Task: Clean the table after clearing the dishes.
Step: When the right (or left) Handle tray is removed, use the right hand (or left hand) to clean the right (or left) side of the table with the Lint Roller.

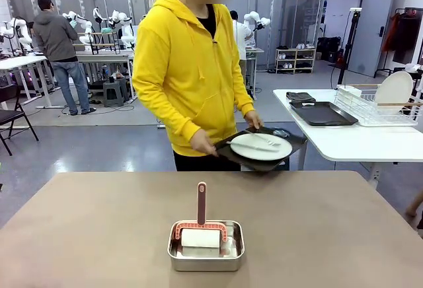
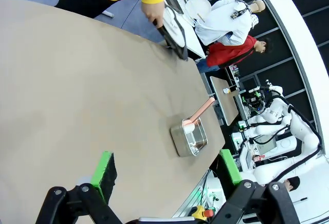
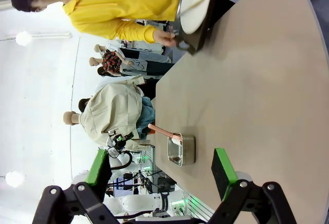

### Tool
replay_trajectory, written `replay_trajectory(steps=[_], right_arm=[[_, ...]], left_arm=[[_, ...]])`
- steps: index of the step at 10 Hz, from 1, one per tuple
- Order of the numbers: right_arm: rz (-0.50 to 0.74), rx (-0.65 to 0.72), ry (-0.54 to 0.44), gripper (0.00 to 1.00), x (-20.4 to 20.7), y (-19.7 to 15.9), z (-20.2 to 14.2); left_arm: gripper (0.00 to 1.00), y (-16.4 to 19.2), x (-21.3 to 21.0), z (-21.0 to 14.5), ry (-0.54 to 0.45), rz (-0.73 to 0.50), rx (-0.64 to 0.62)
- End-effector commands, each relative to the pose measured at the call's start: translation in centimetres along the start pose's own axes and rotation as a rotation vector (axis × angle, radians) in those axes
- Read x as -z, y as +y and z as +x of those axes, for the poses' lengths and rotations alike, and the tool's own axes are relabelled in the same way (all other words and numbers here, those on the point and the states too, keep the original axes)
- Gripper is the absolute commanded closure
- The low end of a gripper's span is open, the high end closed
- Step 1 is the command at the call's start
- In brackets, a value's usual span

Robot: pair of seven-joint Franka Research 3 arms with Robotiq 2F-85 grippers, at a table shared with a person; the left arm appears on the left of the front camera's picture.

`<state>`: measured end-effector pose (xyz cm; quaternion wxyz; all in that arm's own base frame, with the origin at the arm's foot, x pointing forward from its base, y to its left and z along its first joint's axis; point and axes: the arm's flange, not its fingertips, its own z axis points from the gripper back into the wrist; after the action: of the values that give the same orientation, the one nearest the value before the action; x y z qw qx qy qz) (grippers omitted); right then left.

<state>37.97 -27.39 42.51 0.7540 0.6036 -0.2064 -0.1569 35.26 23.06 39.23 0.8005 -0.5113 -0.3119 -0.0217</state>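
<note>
Dishes (image 1: 260, 146) (plate, cutlery, dark tray (image 1: 295, 144)) are held by the person past the table (image 1: 99, 222) edge. Left gripper (image 2: 166, 168) and right gripper (image 3: 162, 167) gape empty; steel pan (image 1: 205, 263) lies ahead, midway between arms, scrubber handle (image 1: 201, 203) pointing at the person.

Bright, even overhead light leaves only soft shadows on the bench (image 1: 344, 235) (darkest under the pan (image 1: 205, 263)). Wrist views bend at their edges.

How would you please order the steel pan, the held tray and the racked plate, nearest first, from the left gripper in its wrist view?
1. Steel pan, on the table ahead of the left gripper.
2. Held tray, by the table's far edge.
3. Racked plate, beyond the tray.
</note>
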Motion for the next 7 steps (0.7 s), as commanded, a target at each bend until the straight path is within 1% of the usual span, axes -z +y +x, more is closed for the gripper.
replay_trajectory(steps=[1, 4, 5, 6, 7], right_arm=[[-0.006, -0.005, 0.006, 0.00, -0.1, 0.2, -0.2], [0.000, 0.000, 0.000, 0.00, 0.0, 0.0, 0.0], [-0.074, -0.061, 0.057, 0.00, 2.7, 2.8, 0.5], [-0.149, -0.128, 0.137, 0.00, 7.3, 6.1, 1.3], [-0.213, -0.171, 0.223, 0.00, 12.4, 8.3, 1.9]], left_arm=[[0.00, -0.1, -0.1, -0.1, -0.011, 0.007, 0.002], [0.00, -0.1, -0.1, -0.1, -0.011, 0.007, 0.002], [0.00, -0.1, -0.1, -0.1, -0.011, 0.007, 0.002], [0.00, -0.1, -0.1, -0.1, -0.011, 0.007, 0.002], [0.00, -0.1, -0.1, -0.1, -0.011, 0.007, 0.002]])
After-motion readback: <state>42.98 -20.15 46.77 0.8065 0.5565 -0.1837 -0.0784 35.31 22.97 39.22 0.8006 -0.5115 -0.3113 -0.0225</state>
